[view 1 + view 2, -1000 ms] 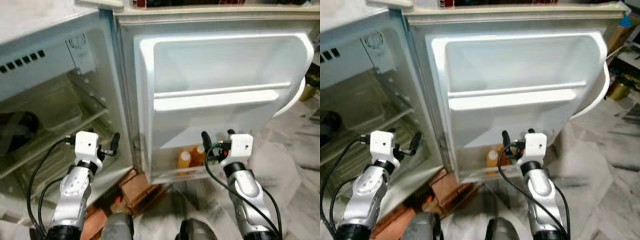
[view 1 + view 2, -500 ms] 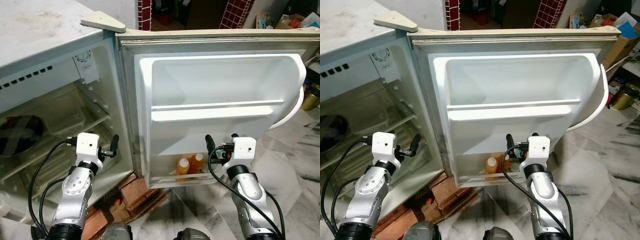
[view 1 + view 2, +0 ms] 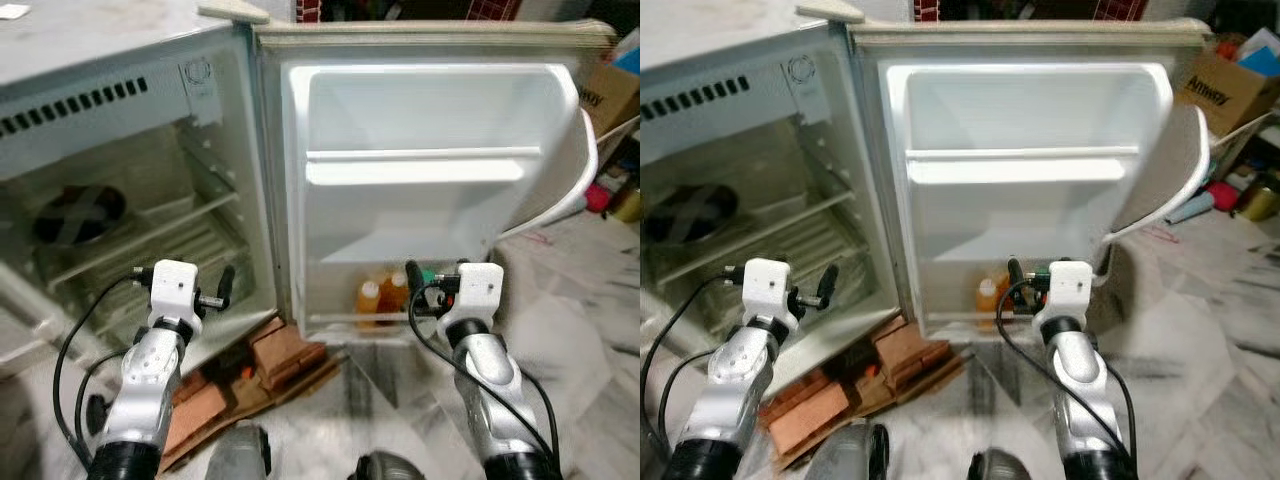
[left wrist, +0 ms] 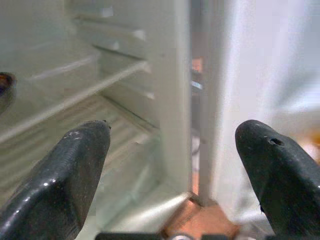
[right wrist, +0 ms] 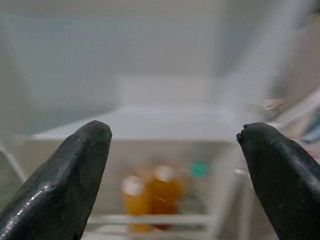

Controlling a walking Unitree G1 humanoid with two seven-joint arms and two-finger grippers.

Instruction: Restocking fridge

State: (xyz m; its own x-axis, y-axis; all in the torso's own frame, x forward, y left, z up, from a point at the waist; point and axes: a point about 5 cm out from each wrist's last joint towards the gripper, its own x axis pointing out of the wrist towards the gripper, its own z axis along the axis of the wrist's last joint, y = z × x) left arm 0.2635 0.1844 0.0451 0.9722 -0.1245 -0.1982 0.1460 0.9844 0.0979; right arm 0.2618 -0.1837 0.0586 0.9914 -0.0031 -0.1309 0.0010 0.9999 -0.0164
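Observation:
The fridge stands open, its white door swung wide and facing me. On the door's bottom shelf stand two orange bottles, with a green-capped item beside them. My right gripper hovers open just in front of that shelf, apart from the bottles, with nothing between its fingers. My left gripper is held open and empty before the lower part of the fridge's interior. Wire shelves run across the interior in the left wrist view.
A dark round pot sits on an inner shelf at the left. Red bricks prop up the fridge's base. A cardboard box stands on a small white table and small items lie on the marble floor to the right, behind the door.
The whole picture has shifted, so the camera has moved; more of the fridge's inside shows now. Both arms keep the same raised pose with their fingers apart.

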